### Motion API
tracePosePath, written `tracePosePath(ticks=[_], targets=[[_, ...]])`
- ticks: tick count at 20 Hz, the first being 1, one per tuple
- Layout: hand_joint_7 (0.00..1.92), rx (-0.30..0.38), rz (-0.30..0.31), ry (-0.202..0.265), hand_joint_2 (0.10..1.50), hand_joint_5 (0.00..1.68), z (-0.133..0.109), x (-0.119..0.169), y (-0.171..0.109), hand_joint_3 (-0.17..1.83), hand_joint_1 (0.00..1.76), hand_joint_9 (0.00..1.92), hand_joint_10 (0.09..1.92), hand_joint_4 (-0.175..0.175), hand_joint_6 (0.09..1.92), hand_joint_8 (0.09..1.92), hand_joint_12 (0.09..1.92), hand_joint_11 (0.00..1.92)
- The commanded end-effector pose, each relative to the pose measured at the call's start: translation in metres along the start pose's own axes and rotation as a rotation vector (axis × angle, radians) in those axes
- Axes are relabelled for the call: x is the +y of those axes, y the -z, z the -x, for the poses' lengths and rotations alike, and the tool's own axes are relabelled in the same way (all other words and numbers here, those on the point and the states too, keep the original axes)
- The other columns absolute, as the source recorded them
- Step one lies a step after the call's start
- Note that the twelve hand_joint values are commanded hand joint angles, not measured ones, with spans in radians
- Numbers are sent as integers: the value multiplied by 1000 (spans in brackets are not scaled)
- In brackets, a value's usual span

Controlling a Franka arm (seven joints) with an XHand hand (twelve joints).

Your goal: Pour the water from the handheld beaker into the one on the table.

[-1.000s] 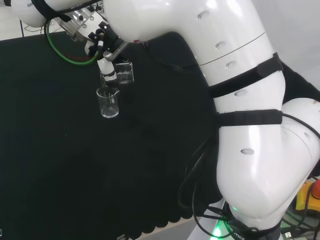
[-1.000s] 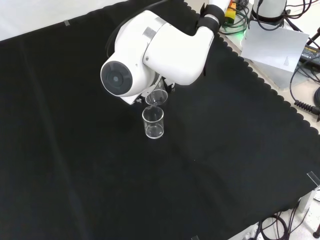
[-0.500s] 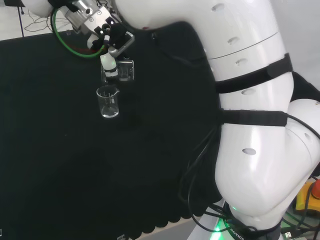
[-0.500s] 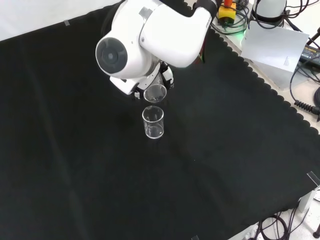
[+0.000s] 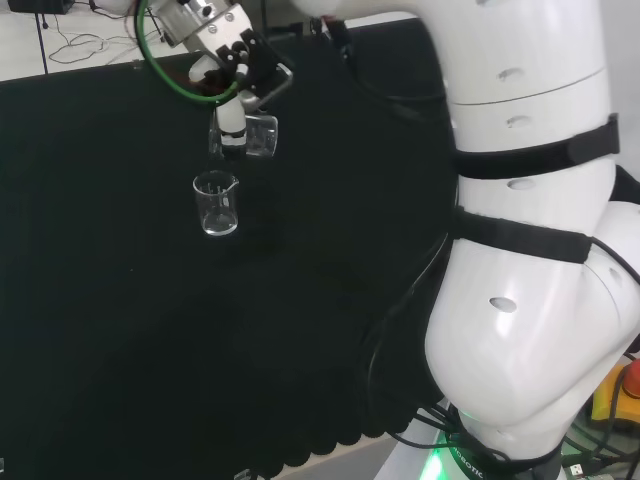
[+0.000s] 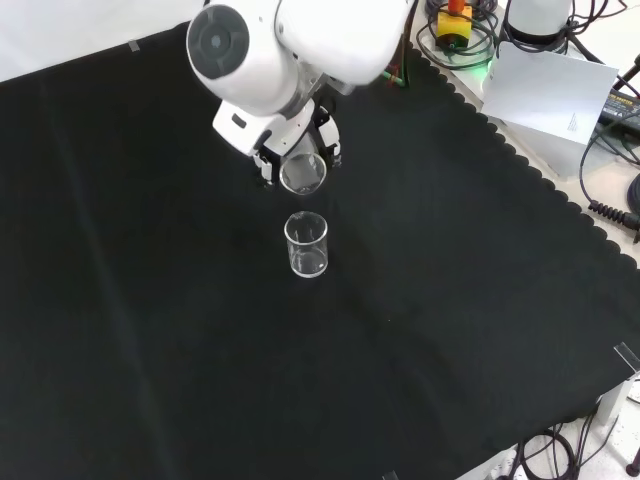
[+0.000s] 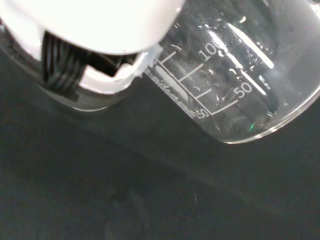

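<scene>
Our hand (image 5: 232, 95) grasped a tilted glass (image 5: 258, 136), held clear above the cloth (image 6: 150, 300); a second glass (image 6: 306, 245) stood just below it.

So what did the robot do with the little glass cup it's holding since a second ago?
The hand lifted the held beaker up and away from the beaker on the cloth, opening a clear gap between them in the front view. It keeps its fingers curled round the held beaker, which is tilted. The beaker on the cloth has not moved.
</scene>
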State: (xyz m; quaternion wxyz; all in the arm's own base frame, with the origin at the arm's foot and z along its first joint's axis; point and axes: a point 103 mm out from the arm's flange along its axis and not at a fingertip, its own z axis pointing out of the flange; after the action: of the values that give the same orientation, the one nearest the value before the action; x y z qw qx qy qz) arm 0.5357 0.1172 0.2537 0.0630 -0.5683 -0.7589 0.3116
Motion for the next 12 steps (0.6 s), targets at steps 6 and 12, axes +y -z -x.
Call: tracePosePath(ticks=[6,12], targets=[[1327,206,151,19,685,1275,44,1,-20,585,1308,1611,87,-175,617,580,778,1222],[1328,294,184,51,685,1275,53,0,-26,587,1308,1611,87,-175,617,580,786,1214]])
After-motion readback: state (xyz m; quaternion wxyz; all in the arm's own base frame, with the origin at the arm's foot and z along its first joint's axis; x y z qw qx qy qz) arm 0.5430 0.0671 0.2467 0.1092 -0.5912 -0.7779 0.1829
